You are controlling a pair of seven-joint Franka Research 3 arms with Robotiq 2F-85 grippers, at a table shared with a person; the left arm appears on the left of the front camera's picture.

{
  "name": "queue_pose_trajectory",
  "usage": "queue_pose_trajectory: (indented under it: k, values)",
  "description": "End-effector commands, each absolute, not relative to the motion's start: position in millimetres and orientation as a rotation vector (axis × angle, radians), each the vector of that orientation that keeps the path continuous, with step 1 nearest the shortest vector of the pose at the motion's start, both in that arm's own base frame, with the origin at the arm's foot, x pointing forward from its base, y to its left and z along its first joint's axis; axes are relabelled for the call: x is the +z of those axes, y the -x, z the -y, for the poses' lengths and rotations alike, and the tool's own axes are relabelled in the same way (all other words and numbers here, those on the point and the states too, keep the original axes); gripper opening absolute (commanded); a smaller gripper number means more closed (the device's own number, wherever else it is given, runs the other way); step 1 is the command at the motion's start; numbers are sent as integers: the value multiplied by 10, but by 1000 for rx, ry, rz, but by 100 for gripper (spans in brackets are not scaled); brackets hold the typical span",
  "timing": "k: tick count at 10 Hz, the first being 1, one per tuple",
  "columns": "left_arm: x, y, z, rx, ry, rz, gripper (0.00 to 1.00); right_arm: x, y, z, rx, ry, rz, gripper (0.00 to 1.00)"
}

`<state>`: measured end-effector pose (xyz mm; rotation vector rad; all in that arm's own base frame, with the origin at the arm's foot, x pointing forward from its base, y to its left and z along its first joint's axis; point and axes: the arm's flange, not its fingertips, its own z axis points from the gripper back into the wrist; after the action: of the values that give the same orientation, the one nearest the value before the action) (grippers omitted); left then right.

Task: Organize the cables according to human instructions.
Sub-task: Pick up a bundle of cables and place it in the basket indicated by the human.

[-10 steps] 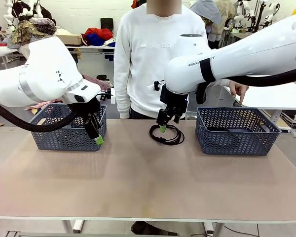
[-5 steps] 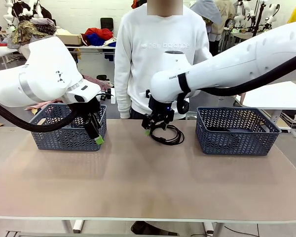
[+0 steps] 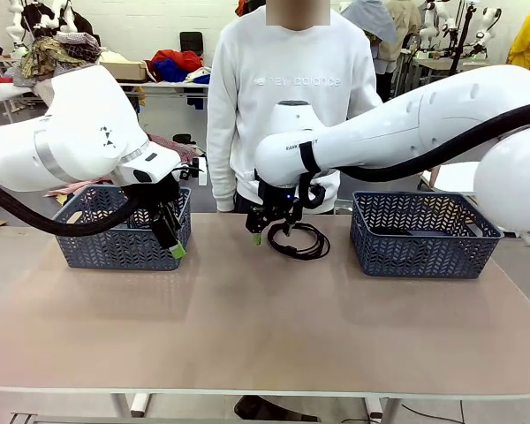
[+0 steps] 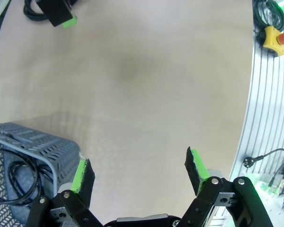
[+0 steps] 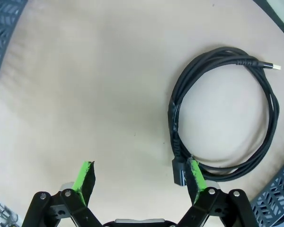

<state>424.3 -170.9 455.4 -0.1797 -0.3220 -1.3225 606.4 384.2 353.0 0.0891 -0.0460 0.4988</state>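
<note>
At frame centre the right end effector [image 3: 267,231] hovers wide open (holding nothing) beside the coiled cable [image 3: 300,239], seemingly lining up a grasp.

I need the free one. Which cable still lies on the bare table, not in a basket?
The coiled cable beside the right end effector, between the baskets. The other cable sits inside the left basket.
</note>
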Motion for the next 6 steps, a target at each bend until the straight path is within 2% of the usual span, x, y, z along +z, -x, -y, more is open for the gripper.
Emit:
queue_pose_trajectory:
  k: [1, 6]
  values:
    - [4568, -4235, 1690, -1318, 176, 317, 100, 3536, -6211, -3940, 461, -66, 40, 100]
    - [4568, -4235, 1690, -1318, 176, 317, 100, 3366, -6380, -3920, 470, -75, 4, 100]
